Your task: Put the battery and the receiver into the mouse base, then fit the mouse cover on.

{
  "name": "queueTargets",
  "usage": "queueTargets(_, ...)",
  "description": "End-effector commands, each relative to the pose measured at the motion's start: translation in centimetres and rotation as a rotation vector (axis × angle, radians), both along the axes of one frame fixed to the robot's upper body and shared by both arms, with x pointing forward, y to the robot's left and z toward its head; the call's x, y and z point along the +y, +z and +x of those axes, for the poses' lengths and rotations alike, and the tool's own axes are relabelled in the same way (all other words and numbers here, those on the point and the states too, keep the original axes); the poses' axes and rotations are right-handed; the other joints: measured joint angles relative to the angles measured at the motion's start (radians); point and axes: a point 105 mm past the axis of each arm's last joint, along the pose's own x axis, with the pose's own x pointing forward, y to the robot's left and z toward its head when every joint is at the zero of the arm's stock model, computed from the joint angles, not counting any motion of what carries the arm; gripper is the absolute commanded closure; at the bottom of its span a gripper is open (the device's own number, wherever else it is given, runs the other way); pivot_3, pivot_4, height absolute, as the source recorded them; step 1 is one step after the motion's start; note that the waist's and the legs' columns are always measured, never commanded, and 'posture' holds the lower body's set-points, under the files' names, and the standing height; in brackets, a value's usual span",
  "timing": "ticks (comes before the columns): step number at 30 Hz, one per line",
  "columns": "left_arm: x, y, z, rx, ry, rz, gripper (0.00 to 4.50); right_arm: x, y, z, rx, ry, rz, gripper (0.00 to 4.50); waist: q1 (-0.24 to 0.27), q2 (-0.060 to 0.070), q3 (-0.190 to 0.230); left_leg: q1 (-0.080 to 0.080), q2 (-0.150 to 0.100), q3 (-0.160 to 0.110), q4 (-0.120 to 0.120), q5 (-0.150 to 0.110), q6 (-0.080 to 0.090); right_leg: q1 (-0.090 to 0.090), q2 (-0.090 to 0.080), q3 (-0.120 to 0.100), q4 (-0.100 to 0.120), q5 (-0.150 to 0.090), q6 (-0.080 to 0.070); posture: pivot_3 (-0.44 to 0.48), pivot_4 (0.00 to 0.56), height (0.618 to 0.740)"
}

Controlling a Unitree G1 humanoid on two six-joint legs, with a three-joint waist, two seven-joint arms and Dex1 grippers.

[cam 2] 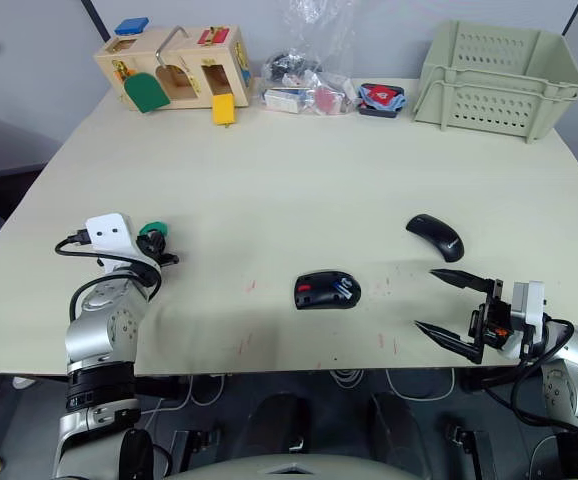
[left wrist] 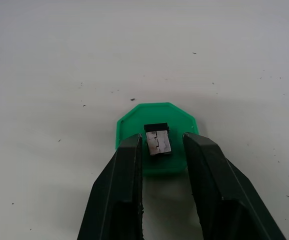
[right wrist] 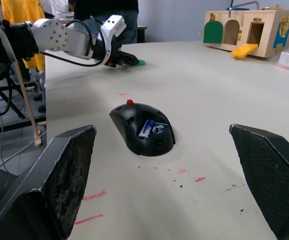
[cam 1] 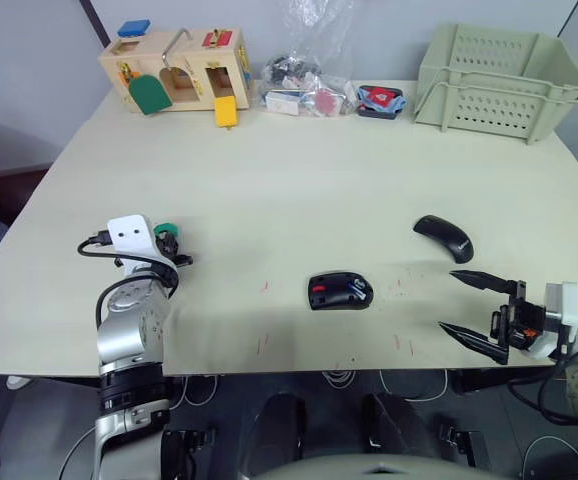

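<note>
My left hand (left wrist: 159, 150) hangs low over a flat green piece (left wrist: 157, 137) on the pale tabletop (cam 1: 309, 180). Its two black fingers (left wrist: 127, 175) stand slightly apart on either side of the small receiver (left wrist: 157, 140), a metal plug with a black cap, which lies on the green piece. I cannot tell whether the fingers touch the receiver. In the head view my wrist hides most of the green piece, so only a sliver shows and the receiver cannot be seen there.

The mouse base (cam 1: 340, 291) lies to the right of the green piece, well apart from it, nearer the tabletop's front edge. The head view shows a red patch and the battery in its open inside. My right wrist view looks into the mouse base from the side and shows the battery (right wrist: 146, 128), white with blue, lying in it; any print on the battery is too small to read.

The mouse cover (cam 1: 444, 237) lies on the tabletop to the right of the mouse base and slightly farther back, apart from it.

My right hand (cam 1: 477, 312) hangs to the right of the mouse base, by the front edge, fingers spread wide and holding nothing.

Along the far edge, well beyond the mouse base, sit a wooden latch box (cam 1: 174, 68), a clear plastic bag of small parts (cam 1: 304, 75) and a pale green crate (cam 1: 499, 65). A person stands partly cut off behind my left arm in the right wrist view.
</note>
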Motion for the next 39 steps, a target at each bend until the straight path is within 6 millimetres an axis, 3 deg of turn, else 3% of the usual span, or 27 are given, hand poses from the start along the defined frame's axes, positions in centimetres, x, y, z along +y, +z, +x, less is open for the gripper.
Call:
queueTargets(1,-0.26,1.09,0.16,-0.026,-0.004,0.016,3.11,-0.32,0.59,-0.01,-0.035,-0.011,-0.003,0.0,0.0,0.0,0.0,0.0,0.0,0.0,0.0,0.0,0.0,0.0,0.0,0.0,0.0,0.0,0.0,0.0,0.15,0.74)
queueTargets(18,0.24,0.65,0.0,0.002,0.027,-0.023,3.11,-0.23,0.53,0.08,-0.037,-0.013,-0.004,0.0,0.0,0.0,0.0,0.0,0.0,0.0,0.0,0.0,0.0,0.0,0.0,0.0,0.0,0.0,0.0,0.0,0.15,0.74)
queueTargets(21,0.42,0.59,-0.1,0.002,0.032,-0.022,3.86,-0.19,0.53,0.07,-0.037,-0.011,-0.003,0.0,0.0,0.0,0.0,0.0,0.0,0.0,0.0,0.0,0.0,0.0,0.0,0.0,0.0,0.0,0.0,0.0,0.15,0.74)
queueTargets(34,0.62,0.44,-0.22,0.002,0.033,-0.015,3.86,-0.14,0.54,0.02,-0.038,-0.009,-0.002,0.0,0.0,0.0,0.0,0.0,0.0,0.0,0.0,0.0,0.0,0.0,0.0,0.0,0.0,0.0,0.0,0.0,0.15,0.74)
queueTargets(39,0.65,1.31,-0.12,-0.041,0.005,-0.008,3.86,-0.05,0.55,-0.03,-0.038,-0.006,0.002,0.0,0.0,0.0,0.0,0.0,0.0,0.0,0.0,0.0,0.0,0.0,0.0,0.0,0.0,0.0,0.0,0.0,0.15,0.74)
